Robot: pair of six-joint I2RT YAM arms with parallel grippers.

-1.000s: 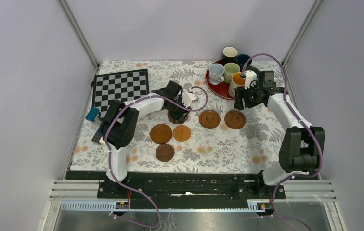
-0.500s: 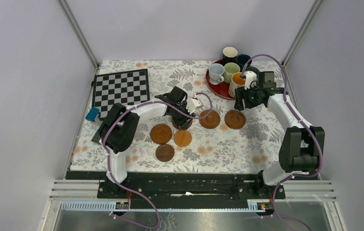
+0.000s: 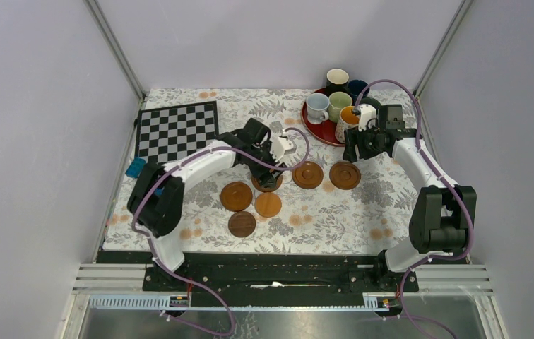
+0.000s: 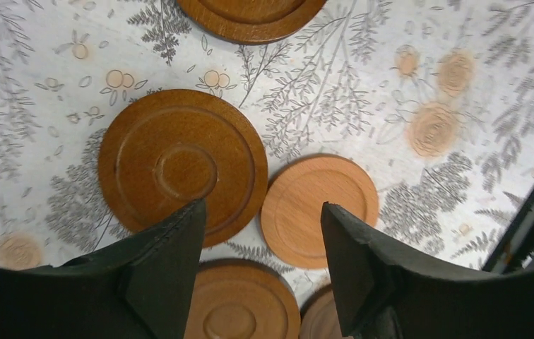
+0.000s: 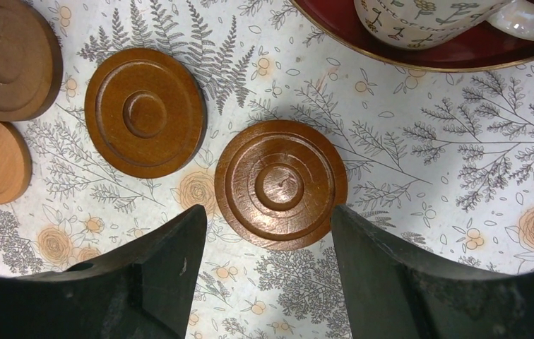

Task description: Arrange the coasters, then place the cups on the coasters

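Observation:
Six wooden coasters lie on the floral cloth. Three form a row: one [image 3: 267,182] under my left gripper [image 3: 267,168], one in the middle [image 3: 308,174] and one at the right [image 3: 345,175]. Three more sit nearer: brown [image 3: 236,196], light [image 3: 268,204] and dark [image 3: 241,224]. In the left wrist view my left gripper [image 4: 263,208] stands open above a coaster [image 4: 239,304], holding nothing. My right gripper [image 5: 268,210] is open over bare cloth, just short of the glossy coaster [image 5: 280,183]. The cups [image 3: 339,104] stand on the red tray [image 3: 318,131]; the orange-inside one [image 3: 349,119] is nearest my right gripper [image 3: 354,150].
A checkerboard [image 3: 177,129] lies at the back left, with a small blue object [image 3: 135,167] at the cloth's left edge. The red tray's rim [image 5: 363,48] and a patterned mug [image 5: 419,21] show at the top of the right wrist view.
My left gripper moved right and nearer with a coaster, set it at the left end of the row, then opened and let go. The right arm has stayed still.

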